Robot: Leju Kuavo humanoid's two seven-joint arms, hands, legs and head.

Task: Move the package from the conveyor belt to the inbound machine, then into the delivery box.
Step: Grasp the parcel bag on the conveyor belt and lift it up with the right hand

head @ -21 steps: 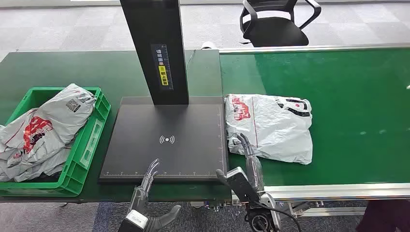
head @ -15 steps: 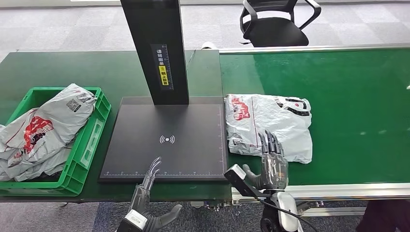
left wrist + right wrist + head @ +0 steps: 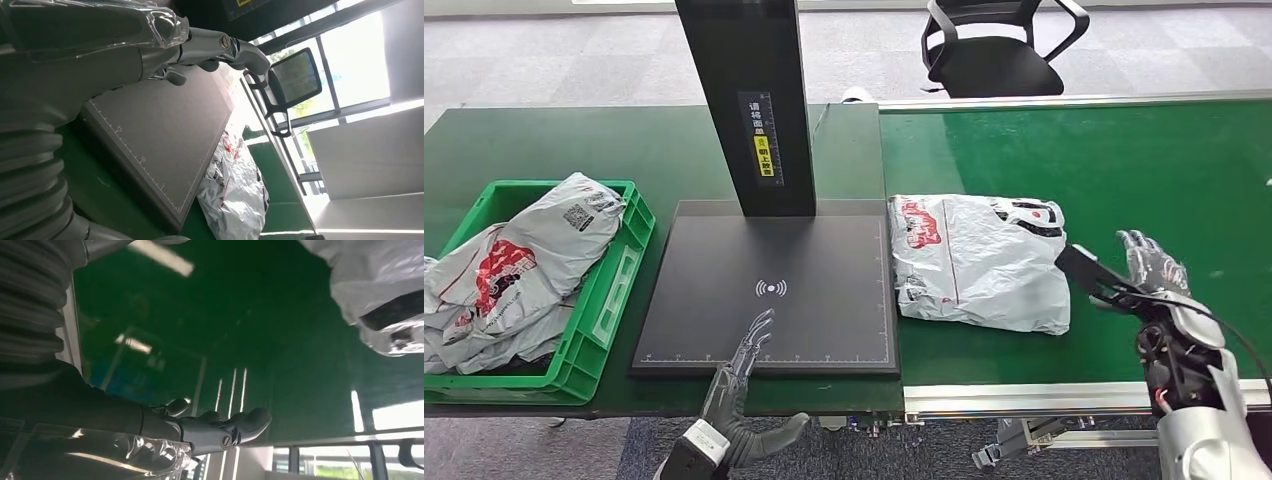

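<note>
A white and grey plastic package (image 3: 979,262) with red print lies on the green conveyor belt (image 3: 1144,170), close to the belt's left end. It also appears in the left wrist view as the package (image 3: 235,200) and in the right wrist view as the package (image 3: 380,285). My right hand (image 3: 1152,268) is open above the belt, just right of the package and not touching it. My left hand (image 3: 742,372) is open, fingers stretched over the front edge of the black inbound machine pad (image 3: 769,290). The green delivery box (image 3: 614,290) at left holds several similar packages.
The machine's black post (image 3: 749,100) rises behind the pad. A black office chair (image 3: 994,45) stands beyond the belt. The belt's metal rail (image 3: 1064,395) runs along the near edge.
My right hand swung from the package's near left edge out to the right side of it and sank a little over the belt. The left hand crept slightly forward onto the pad's edge.
</note>
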